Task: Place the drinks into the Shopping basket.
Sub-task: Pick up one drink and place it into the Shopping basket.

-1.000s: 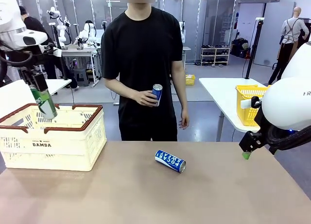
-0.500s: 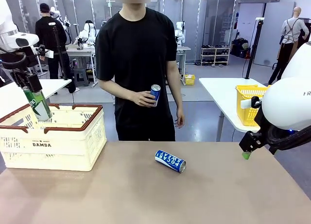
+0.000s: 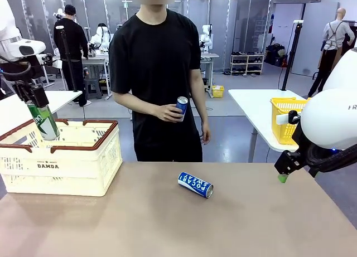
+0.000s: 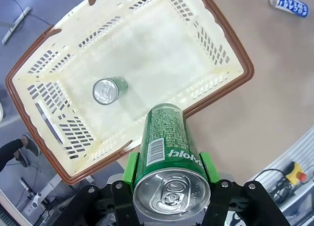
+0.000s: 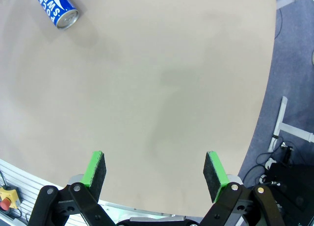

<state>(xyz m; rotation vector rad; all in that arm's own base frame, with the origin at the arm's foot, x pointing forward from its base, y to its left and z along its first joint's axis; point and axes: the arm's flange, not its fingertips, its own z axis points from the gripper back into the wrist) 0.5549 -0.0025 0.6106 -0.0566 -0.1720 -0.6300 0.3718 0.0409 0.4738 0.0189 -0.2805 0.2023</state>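
Room: you are in an open workshop hall. A person in a black shirt stands at the far edge of your brown counter (image 3: 167,229).
Front view, basket: the Shopping basket (image 3: 67,168) sits at the counter's far left corner.
Front view, left pincer: your left pincer (image 3: 36,101) is clamped on a green can (image 3: 44,122), which hangs slightly tilted above the basket's left end.
Front view, other drinks: a blue can (image 3: 195,184) lies on its side near the counter's middle. The person's hand (image 3: 166,112) holds a second blue can (image 3: 181,107) at waist height.
Front view, right pincer: your right pincer (image 3: 283,176) hangs near the counter's far right corner.
Left wrist view: green pads press both sides of the green can, its silver top facing you. A second green can (image 4: 109,90) stands upright inside the basket.
Right wrist view: the pads stand wide apart with nothing between them, over bare counter.
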